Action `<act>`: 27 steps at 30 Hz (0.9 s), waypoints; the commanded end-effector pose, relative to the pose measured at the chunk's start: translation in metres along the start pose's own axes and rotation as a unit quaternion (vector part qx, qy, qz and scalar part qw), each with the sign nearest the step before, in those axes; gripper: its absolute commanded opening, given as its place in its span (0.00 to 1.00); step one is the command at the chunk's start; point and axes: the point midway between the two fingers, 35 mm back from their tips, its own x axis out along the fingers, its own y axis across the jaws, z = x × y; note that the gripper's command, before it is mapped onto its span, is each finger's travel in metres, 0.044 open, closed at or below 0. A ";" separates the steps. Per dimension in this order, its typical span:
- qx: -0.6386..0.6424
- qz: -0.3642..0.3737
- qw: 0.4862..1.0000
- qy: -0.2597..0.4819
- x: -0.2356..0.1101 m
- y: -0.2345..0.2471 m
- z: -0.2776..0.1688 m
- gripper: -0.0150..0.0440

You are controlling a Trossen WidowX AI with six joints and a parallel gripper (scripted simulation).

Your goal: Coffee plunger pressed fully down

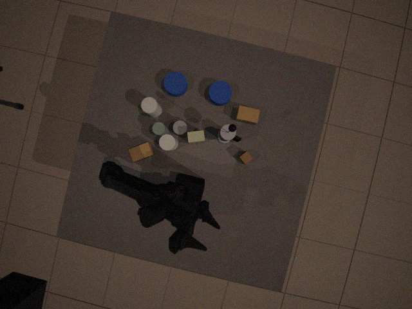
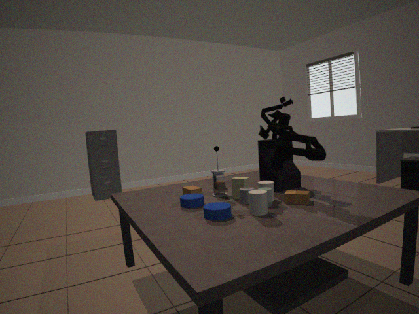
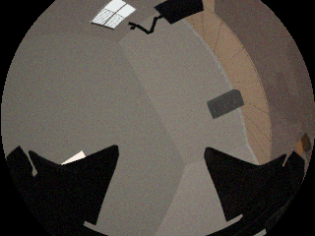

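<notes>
Your gripper (image 1: 203, 235) stands released, fingers spread wide on nothing. The coffee press (image 1: 227, 132) stands well away from it, its plunger knob (image 2: 216, 148) raised, among cylinders and blocks.

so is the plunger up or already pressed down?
Up. The rod with its black knob stands high above the press, and the gripper is open, far from it.
</notes>
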 end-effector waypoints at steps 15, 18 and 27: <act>-0.547 -0.174 0.713 0.403 0.004 -0.096 -0.157 1.00; -0.601 -0.158 0.615 0.485 -0.005 -0.118 -0.181 1.00; -0.645 -0.037 0.328 0.689 -0.054 -0.174 -0.236 1.00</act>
